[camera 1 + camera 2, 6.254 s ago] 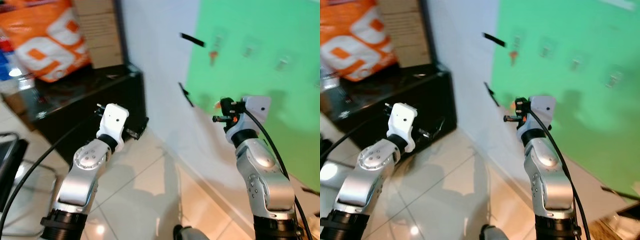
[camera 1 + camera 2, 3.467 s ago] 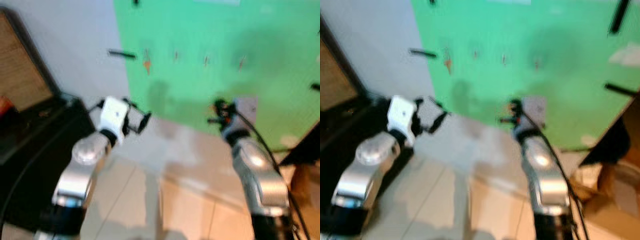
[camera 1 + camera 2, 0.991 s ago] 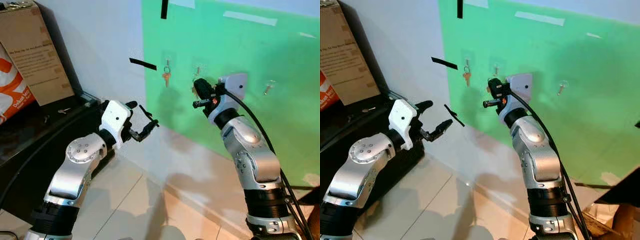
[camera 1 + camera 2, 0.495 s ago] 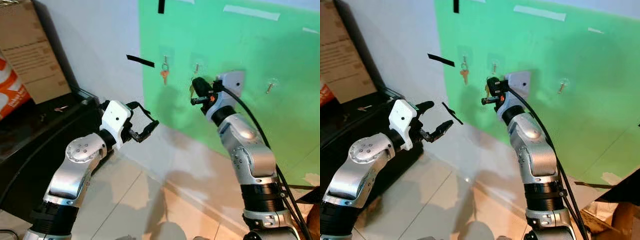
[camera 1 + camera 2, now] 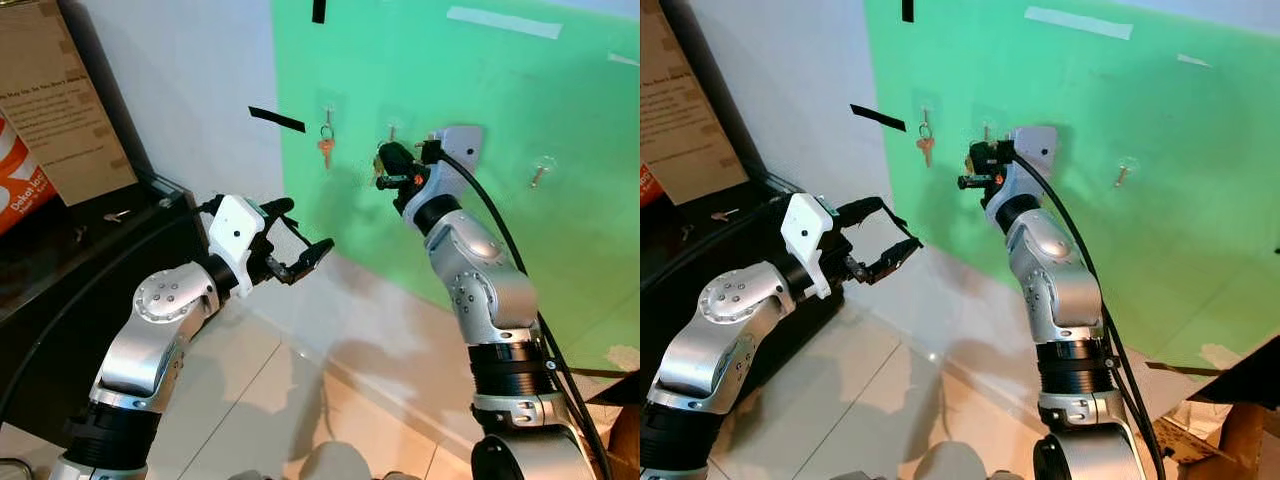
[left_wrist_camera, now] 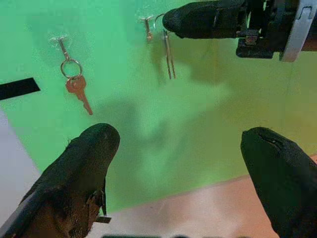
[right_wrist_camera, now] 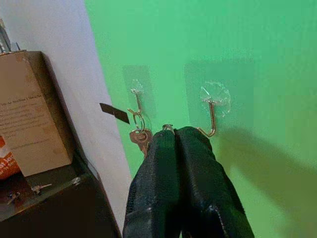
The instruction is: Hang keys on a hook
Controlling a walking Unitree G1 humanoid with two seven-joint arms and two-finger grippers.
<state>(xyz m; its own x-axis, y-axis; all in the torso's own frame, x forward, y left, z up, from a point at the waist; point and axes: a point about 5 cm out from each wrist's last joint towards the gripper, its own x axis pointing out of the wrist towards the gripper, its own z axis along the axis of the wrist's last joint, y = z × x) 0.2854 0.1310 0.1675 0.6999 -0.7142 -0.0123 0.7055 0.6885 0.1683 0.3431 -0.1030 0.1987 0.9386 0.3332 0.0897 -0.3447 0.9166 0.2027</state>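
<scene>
Metal keys (image 6: 169,60) on a small ring, pinched at the tips of the right gripper (image 5: 384,158), fingers pressed tight together around the ring. Dangling free below the fingertips, upper middle of the left eye frame, against the green wall panel (image 5: 560,90). Just beside the empty hook (image 7: 211,118) now, ring close to its stem but, judging by the left wrist picture, not yet looped over the curved tip. Raised and pushed nearer the wall than a second ago, when held lower and further out from that hook; over the last several seconds, brought from well short of the panel right up to it. Meaning for the job: approach as good as finished, only the fine part left, namely lifting the ring above the hook's upturned end, dropping it behind, then letting go. Little margin, since thin ring and thin hook, and easy to slide past one side or knock against the clear sticky pad. To the left of that in the frame, another hook (image 7: 135,103) already carrying an orange key (image 5: 325,150), so best kept clear of. Further right, a third hook (image 5: 540,172), bare. Lower left of centre, left gripper (image 5: 300,232), fingers spread wide, holding nothing, aimed at the wall and lifted slightly compared with a second ago. Beyond, black tape strip (image 5: 277,120), cardboard box (image 5: 60,100) and dark cabinet (image 5: 70,270) at the left edge.
</scene>
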